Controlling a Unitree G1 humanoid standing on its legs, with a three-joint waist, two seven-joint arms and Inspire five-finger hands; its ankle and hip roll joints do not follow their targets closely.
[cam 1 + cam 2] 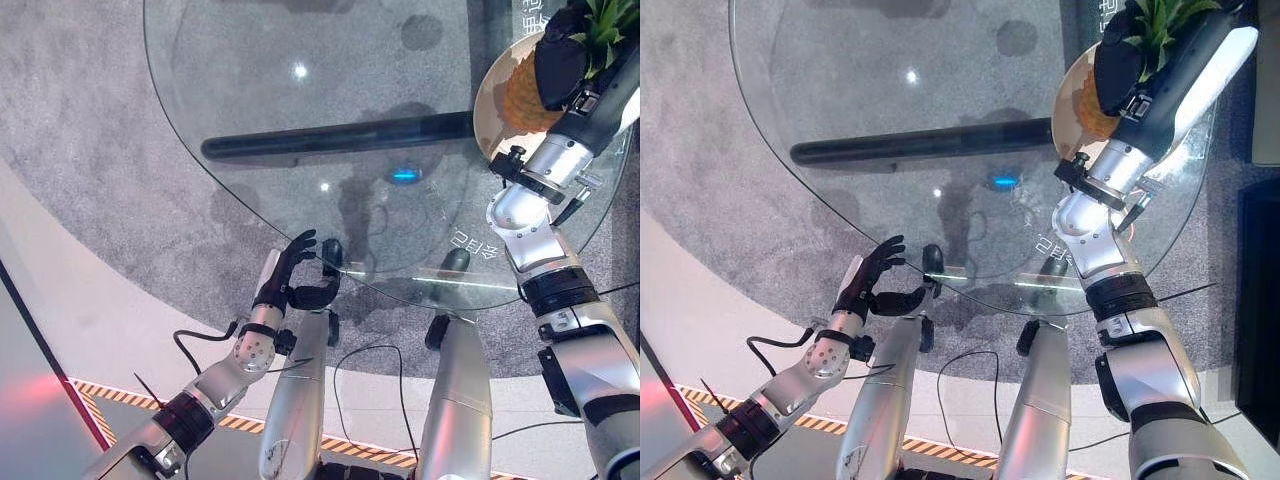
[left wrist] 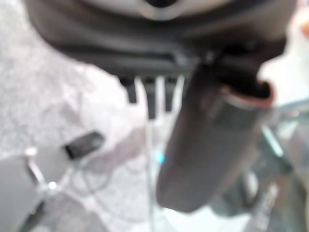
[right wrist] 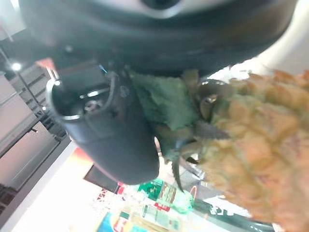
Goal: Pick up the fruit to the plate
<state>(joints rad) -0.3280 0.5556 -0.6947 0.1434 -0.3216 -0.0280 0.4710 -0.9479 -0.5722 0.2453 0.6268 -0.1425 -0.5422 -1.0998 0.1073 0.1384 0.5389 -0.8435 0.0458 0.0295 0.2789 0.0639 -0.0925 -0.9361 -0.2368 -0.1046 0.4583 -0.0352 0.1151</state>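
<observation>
A pineapple (image 1: 520, 100) with green leaves (image 1: 603, 22) lies over a tan plate (image 1: 484, 95) at the far right of the round glass table. My right hand (image 1: 560, 65) is curled round the pineapple where the body meets the crown. The right wrist view shows the thumb (image 3: 111, 140) beside the leaves and the scaly fruit (image 3: 256, 145). My left hand (image 1: 295, 275) hovers at the table's near edge, far from the plate, fingers relaxed and thumb spread, holding nothing. Its thumb (image 2: 207, 145) shows close up in the left wrist view.
The glass table top (image 1: 250, 90) spans most of the view, with a dark bar (image 1: 330, 137) of its base and a small blue light (image 1: 403, 175) seen through it. Grey carpet lies beneath, and striped floor tape (image 1: 100, 400) runs at the lower left.
</observation>
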